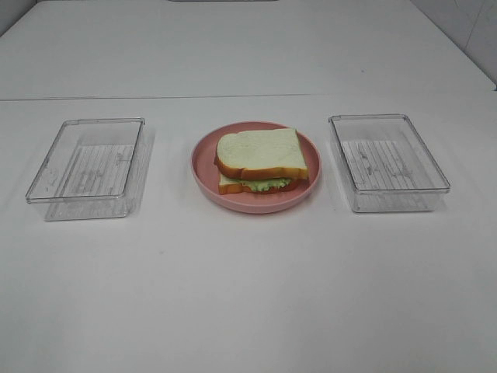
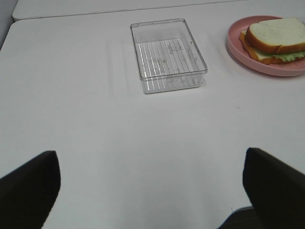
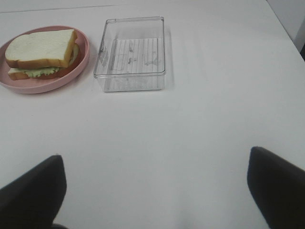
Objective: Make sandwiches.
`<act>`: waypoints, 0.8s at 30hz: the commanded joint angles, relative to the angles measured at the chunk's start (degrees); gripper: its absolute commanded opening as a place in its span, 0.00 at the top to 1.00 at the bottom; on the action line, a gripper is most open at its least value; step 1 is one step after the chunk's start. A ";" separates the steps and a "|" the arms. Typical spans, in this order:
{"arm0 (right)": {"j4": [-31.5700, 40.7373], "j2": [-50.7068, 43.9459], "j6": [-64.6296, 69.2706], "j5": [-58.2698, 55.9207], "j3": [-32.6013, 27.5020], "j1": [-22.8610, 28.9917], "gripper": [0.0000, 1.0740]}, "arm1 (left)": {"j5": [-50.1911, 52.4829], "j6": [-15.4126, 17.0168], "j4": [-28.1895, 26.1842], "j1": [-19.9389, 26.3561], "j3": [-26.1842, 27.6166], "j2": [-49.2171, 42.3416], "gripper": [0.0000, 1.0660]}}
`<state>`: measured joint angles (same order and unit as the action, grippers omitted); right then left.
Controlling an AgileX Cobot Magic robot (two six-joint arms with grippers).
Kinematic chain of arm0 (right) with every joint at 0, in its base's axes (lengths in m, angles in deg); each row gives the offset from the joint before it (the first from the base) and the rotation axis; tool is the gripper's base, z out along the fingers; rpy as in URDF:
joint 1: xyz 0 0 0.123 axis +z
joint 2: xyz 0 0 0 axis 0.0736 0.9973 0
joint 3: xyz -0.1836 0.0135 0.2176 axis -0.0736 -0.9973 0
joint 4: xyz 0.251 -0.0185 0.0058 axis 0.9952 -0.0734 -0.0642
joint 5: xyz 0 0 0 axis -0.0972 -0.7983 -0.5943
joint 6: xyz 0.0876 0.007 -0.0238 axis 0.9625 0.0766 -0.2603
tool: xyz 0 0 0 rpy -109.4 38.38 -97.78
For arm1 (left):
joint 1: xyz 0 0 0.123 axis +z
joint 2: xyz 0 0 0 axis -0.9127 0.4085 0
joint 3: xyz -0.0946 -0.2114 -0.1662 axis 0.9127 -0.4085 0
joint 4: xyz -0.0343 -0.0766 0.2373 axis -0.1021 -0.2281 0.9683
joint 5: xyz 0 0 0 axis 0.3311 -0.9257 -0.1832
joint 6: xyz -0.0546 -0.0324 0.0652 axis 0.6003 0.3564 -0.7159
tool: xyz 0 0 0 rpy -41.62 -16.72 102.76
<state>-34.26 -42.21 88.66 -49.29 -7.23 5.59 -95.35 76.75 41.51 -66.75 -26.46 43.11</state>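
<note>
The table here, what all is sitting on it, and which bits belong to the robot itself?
sandwich: one, white bread with orange-brown crust, green lettuce showing between the slices, on the plate.
plate: one, pink, middle of the table between the two boxes.
left box: one, clear plastic, nothing in it, left of the plate.
right box: one, clear plastic, nothing in it, right of the plate.
table: one, white, under everything.
left gripper: one, black fingers wide apart, holding nothing, above bare table.
right gripper: one, black fingers wide apart, holding nothing, above bare table.
</note>
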 commanded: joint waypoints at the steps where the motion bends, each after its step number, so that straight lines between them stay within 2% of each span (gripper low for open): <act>1: 0.00 -0.63 -0.17 0.57 -0.17 -0.29 0.11 | 0.34 0.80 -0.69 -0.11 -0.06 -0.97 0.06; 12: 0.00 -0.63 -0.17 0.57 -0.17 -0.29 0.11 | 0.40 0.80 -0.69 0.00 -0.06 -0.92 0.06; 17: 0.00 -0.63 -0.17 0.57 -0.17 -0.29 0.11 | 0.40 0.80 -0.63 3.61 -0.06 -1.15 0.06; 24: 0.00 -0.63 -0.17 0.57 -0.17 -0.29 0.11 | 0.40 0.80 -0.57 3.61 -0.06 -1.15 0.06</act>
<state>-34.26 -42.21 88.66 -49.29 -7.23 5.59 -95.29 77.09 41.46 -63.25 -26.46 43.11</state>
